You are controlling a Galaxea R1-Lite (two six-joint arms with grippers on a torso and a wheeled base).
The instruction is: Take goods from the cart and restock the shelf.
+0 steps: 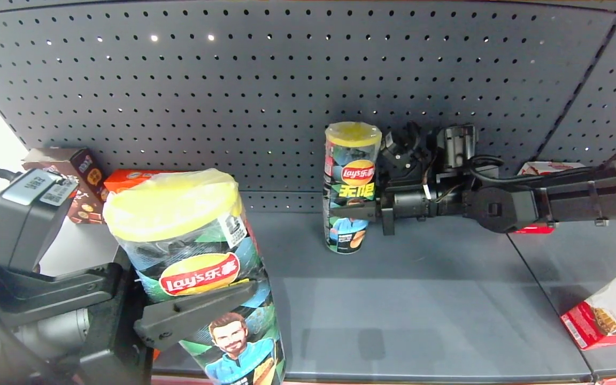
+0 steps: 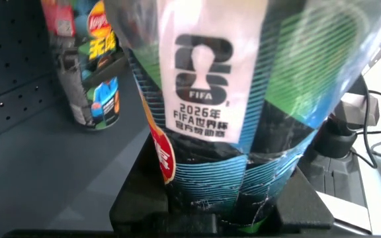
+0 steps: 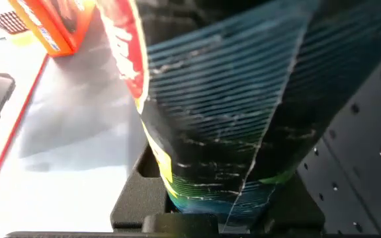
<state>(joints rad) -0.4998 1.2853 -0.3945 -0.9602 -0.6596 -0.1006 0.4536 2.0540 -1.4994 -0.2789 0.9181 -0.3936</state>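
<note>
Two chip cans with yellow lids are in play. One chip can (image 1: 349, 187) stands upright on the grey shelf (image 1: 425, 299) near the pegboard back, and my right gripper (image 1: 359, 211) is shut on its lower half; the same can (image 3: 223, 125) shows between the jaws in the right wrist view. A second chip can (image 1: 201, 272) is held upright at the shelf's front left, my left gripper (image 1: 179, 315) shut on it. In the left wrist view this held can (image 2: 243, 106) is close up, with the far can (image 2: 91, 73) behind it.
A brown box (image 1: 81, 176) and an orange box (image 1: 131, 179) sit at the shelf's back left. A red-and-white wafer box (image 1: 610, 310) lies at the right front, another red-and-white box (image 1: 546, 171) behind my right arm. The pegboard back (image 1: 286, 80) closes the rear.
</note>
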